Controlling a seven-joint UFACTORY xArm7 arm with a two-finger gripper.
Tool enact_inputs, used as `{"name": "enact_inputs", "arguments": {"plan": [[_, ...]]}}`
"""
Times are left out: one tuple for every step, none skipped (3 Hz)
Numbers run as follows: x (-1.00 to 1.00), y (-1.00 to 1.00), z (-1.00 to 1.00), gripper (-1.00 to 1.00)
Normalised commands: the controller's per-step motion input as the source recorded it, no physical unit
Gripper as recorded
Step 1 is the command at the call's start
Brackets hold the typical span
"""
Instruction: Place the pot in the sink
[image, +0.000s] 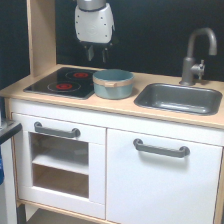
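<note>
Cabinet doors (157, 175) with grey bar handles fill the lower frame, nearest the camera; above them runs the pale wooden counter (120, 107); on it, at centre frame, sits the pot (113, 83), upright, overlapping the right edge of the black stovetop (62, 82) with its red rings; a tan handle faces the camera. At upper centre-left hangs the gripper (95, 51), above and slightly left of the pot, clear of it, holding nothing; its dark fingers point down with a small gap between them, though how wide they are parted I cannot tell. The sink (180, 98) lies to the right of the pot, near but apart, its faucet (196, 55) behind it; so the pot lies below and a little right of the claw, and the carry would run rightward across the frame.
</note>
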Motion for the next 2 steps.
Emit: {"name": "enact_inputs", "arguments": {"plan": [[-0.05, -0.04, 0.52, 1.0], [0.57, 0.13, 0.57, 1.0]]}}
